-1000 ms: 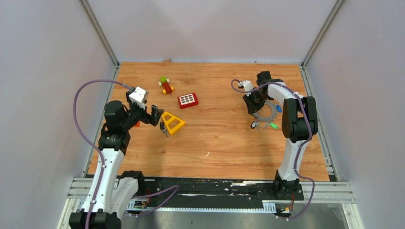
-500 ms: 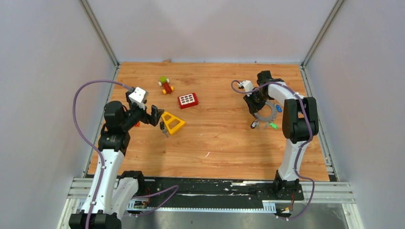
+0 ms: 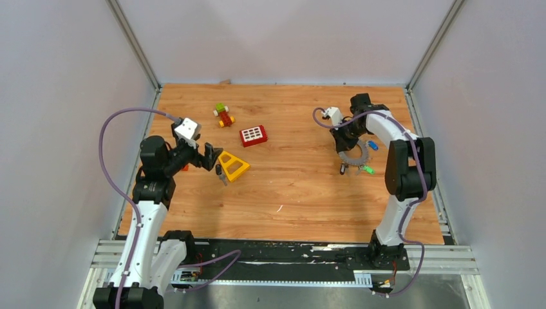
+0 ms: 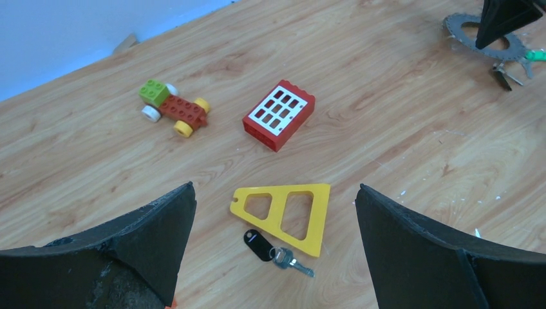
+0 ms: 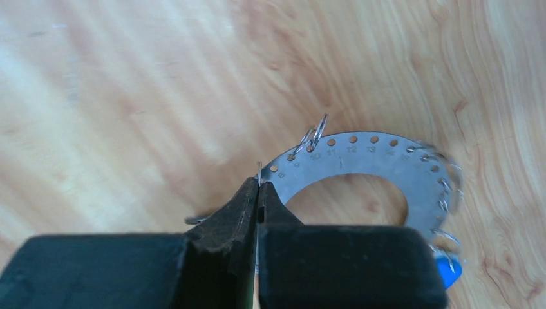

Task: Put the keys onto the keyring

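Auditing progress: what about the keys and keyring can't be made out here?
Right wrist view: the right tool hides the near arc of the keyring and most of the blue key.
Top view: whether the green key is attached, too small.
Left wrist view: the right tool covers part of the keyring.

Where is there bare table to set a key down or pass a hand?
Free: the centre strip of the table between the red window brick and the keyring, and the near band ahead of the arm bases. Crowded: the keyring with keys around it at the right gripper; the yellow triangular block, black-headed key and left gripper at left.
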`<state>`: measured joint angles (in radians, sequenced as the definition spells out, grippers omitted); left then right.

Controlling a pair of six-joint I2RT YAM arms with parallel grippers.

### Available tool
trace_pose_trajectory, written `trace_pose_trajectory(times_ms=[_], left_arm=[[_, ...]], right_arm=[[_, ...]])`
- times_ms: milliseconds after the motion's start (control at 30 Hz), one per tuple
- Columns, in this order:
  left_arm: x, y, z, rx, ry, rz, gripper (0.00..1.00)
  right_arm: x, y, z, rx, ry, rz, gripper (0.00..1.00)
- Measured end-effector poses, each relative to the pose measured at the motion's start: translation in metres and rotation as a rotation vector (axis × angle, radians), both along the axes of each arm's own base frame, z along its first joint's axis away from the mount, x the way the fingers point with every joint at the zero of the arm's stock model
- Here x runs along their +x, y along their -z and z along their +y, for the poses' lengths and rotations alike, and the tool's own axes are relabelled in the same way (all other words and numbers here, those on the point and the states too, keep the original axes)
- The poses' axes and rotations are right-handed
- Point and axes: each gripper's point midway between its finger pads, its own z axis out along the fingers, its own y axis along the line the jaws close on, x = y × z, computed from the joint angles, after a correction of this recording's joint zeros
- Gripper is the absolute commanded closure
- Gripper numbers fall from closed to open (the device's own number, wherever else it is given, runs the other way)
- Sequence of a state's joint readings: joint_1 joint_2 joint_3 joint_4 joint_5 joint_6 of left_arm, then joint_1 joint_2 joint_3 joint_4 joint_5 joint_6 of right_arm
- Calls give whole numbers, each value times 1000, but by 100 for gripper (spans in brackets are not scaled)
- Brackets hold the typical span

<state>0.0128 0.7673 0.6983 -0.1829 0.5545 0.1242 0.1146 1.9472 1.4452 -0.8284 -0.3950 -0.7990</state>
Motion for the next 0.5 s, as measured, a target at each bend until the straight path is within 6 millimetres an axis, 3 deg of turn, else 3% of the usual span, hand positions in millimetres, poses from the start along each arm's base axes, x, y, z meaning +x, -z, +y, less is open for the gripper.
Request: trace_pose_trajectory(times_ms=[133, 267, 367, 500], left_arm=[[-8, 5, -18, 15, 111, 9, 0], [-21, 3, -49, 27, 278, 34, 0], [-28, -17, -74, 23, 385, 8, 0], [-32, -50, -102, 12, 493, -47, 7]], right_arm=[[-21, -53, 19, 116, -85, -71, 100], [-45, -127, 47, 243, -179, -221, 100], [-71, -170, 78, 333, -274, -312, 100], [-109, -199, 113, 424, -377, -366, 100]])
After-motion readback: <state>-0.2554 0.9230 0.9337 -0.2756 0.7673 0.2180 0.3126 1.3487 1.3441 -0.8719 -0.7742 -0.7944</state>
